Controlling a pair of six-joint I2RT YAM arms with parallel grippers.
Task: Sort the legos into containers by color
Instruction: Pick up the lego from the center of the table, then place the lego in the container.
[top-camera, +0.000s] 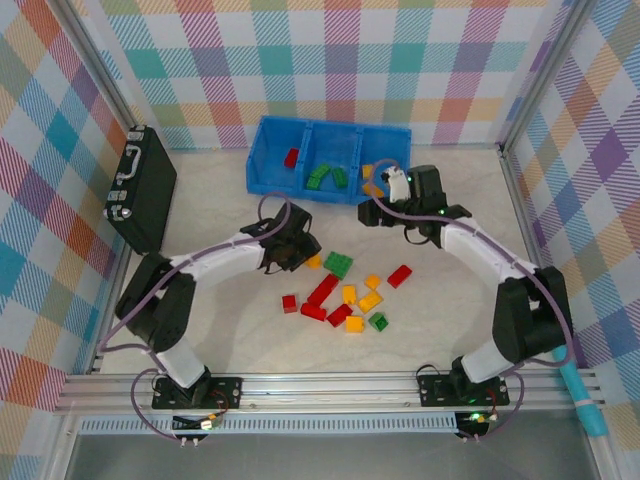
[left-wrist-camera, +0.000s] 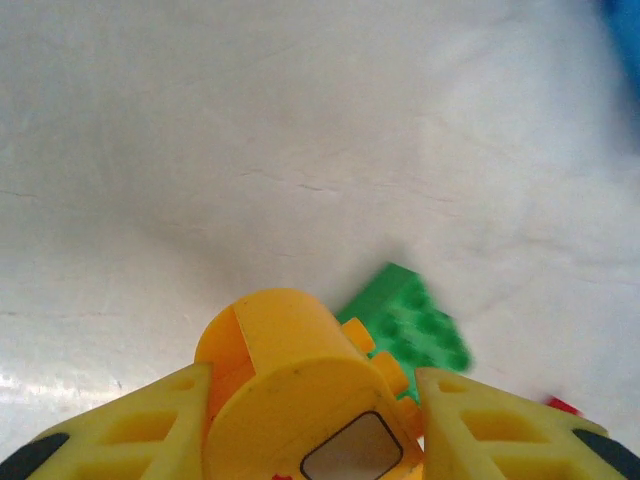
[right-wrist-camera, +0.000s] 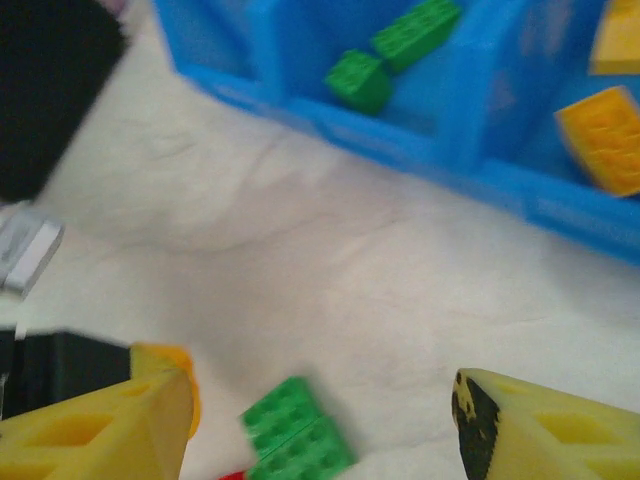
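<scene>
My left gripper (left-wrist-camera: 310, 405) is shut on a rounded yellow-orange lego (left-wrist-camera: 285, 360), just above the table beside a flat green lego (left-wrist-camera: 415, 320). From above, that gripper (top-camera: 298, 258) sits left of the loose pile of red (top-camera: 322, 290), yellow (top-camera: 349, 294) and green (top-camera: 338, 264) legos. The blue containers (top-camera: 268, 150) hold a red lego (top-camera: 291, 157), green ones (top-camera: 325, 176) and orange ones (top-camera: 370, 180). My right gripper (top-camera: 380, 205) hovers in front of the bin. It is open (right-wrist-camera: 320, 395), with nothing between its fingers (right-wrist-camera: 540, 430) and the green lego (right-wrist-camera: 295, 435) on the table below.
A black hard case (top-camera: 140, 185) stands at the far left against the checked wall. Aluminium rails (top-camera: 330, 390) frame the table's near edge and sides. The bin's front wall (right-wrist-camera: 420, 150) runs across the top of the right wrist view.
</scene>
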